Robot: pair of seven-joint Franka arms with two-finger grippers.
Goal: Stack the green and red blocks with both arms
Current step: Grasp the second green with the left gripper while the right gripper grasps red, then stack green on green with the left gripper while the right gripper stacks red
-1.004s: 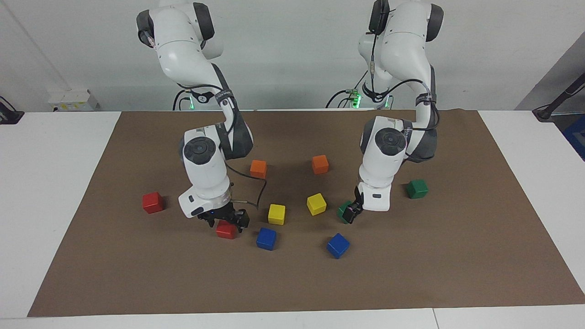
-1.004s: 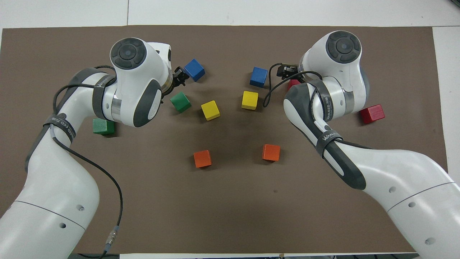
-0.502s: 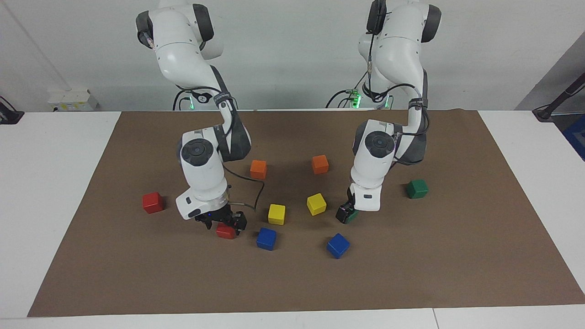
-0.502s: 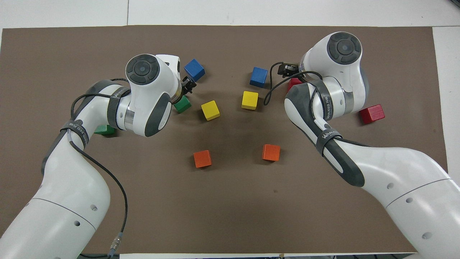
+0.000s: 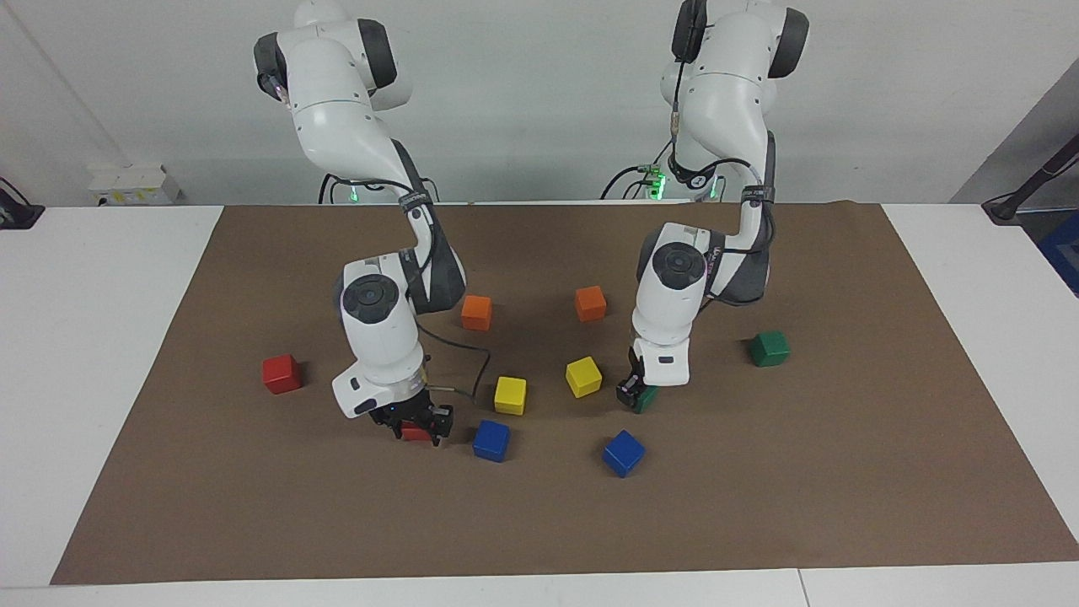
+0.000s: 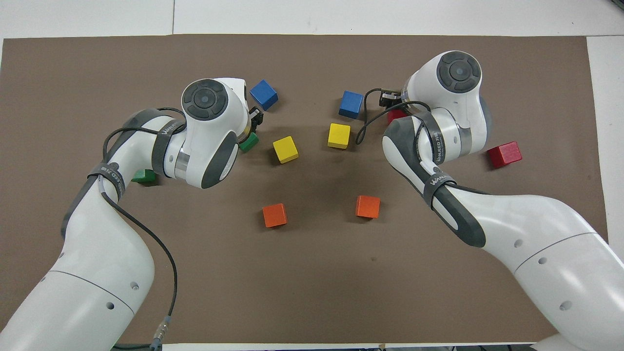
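Both arms reach to the frame's middle band. Right gripper (image 5: pixel 415 426), lower left of centre, straddles a red block (image 5: pixel 414 433) on the brown mat (image 5: pixel 759 506). Left gripper (image 5: pixel 634 392), right of centre, closes around a green block (image 5: pixel 645 398). Spare red block (image 5: pixel 281 373) sits mid-left, spare green block (image 5: pixel 770 348) mid-right.

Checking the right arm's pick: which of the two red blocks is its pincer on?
The red block beside a blue block. The right pincer straddles it; the other red block sits alone toward the right arm's end.
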